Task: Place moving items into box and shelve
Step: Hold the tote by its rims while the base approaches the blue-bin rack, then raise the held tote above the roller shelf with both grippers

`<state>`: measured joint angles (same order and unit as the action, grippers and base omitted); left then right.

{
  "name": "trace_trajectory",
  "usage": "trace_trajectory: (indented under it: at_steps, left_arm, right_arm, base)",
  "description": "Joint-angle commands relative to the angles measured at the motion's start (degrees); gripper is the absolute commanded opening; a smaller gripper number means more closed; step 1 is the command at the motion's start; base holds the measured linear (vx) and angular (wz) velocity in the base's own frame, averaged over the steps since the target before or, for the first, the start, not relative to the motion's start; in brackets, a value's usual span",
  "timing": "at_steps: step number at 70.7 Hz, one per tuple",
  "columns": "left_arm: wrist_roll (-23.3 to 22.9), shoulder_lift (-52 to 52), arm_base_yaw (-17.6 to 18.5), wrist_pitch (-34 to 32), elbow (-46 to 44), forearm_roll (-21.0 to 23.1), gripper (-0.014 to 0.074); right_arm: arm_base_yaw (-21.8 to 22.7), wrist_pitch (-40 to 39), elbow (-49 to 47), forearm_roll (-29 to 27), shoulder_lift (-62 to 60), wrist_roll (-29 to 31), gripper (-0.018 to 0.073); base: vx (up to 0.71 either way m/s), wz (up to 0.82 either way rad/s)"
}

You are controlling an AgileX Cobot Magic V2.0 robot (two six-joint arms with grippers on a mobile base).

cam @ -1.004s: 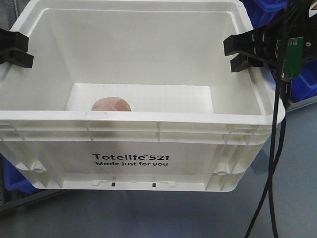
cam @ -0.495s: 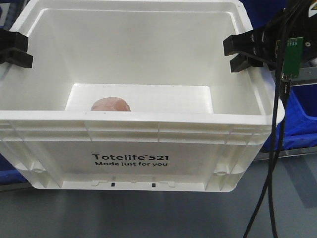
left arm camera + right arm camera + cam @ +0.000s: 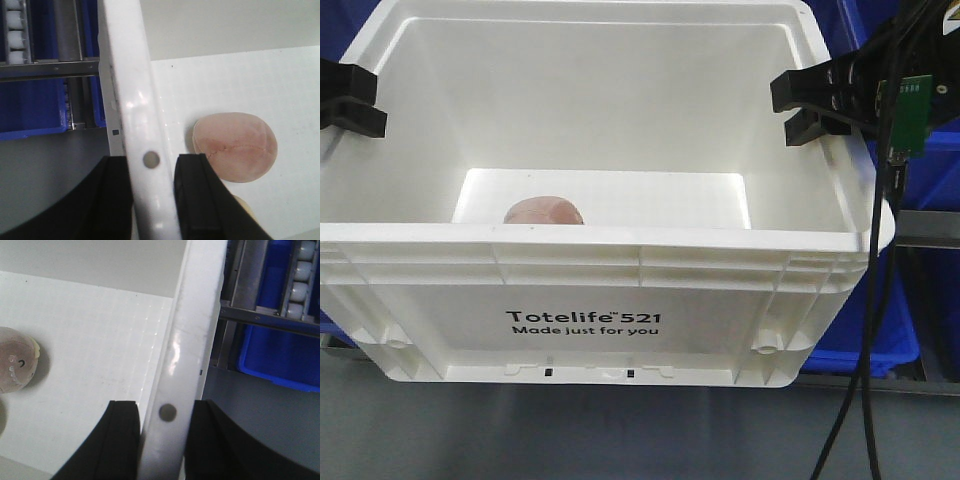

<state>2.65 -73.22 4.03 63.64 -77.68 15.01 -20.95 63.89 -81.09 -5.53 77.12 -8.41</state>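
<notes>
Background has shifted since half a second back: blue bins (image 3: 880, 330) and a metal rail behind the crate now sit lower right of it, less floor showing under it, while the crate (image 3: 620, 290) holds the same spot in the front view. Crate is white, ribbed rim, black "Totelife 521 Made just for you" print on the near wall, clear of the grey floor (image 3: 570, 440). Left gripper (image 3: 152, 200) is clamped on the crate's left rim, one black finger outside the wall, one inside. Right gripper (image 3: 162, 440) is clamped on the crate's right rim the same way, fingers either side of the wall. Brownish-pink lump (image 3: 235, 146) lies on the crate bottom, near the left wall, about midway between the near and far walls; only its top shows over the rim from the front. Right wrist view catches part of the lump on its edge. Black cables (image 3: 865, 350) hang down past the crate's right corner. Roller track (image 3: 305, 275) shows above the bins beyond the crate's right wall.
</notes>
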Motion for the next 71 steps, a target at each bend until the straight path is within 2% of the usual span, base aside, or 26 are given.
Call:
trace_trajectory:
  at_steps: [1, 32, 71]
  left_arm:
    - [1.19, 2.35, 0.27, -6.15, -2.73, 2.27, -0.0017]
    - [1.19, 2.35, 0.27, -6.15, -2.73, 2.27, -0.0017]
    - [1.19, 2.35, 0.27, -6.15, -2.73, 2.27, -0.0017]
  right_arm:
    - [0.11, -6.08, -2.47, -0.97, -2.45, 1.74, -0.0012]
    - [0.11, -6.08, -2.47, -0.97, -2.45, 1.74, -0.0012]
    - [0.11, -6.08, -2.47, -0.97, -2.45, 1.74, -0.0012]
  base:
    - [0.16, 0.32]
    - [0.18, 0.21]
    - [0.16, 0.00]
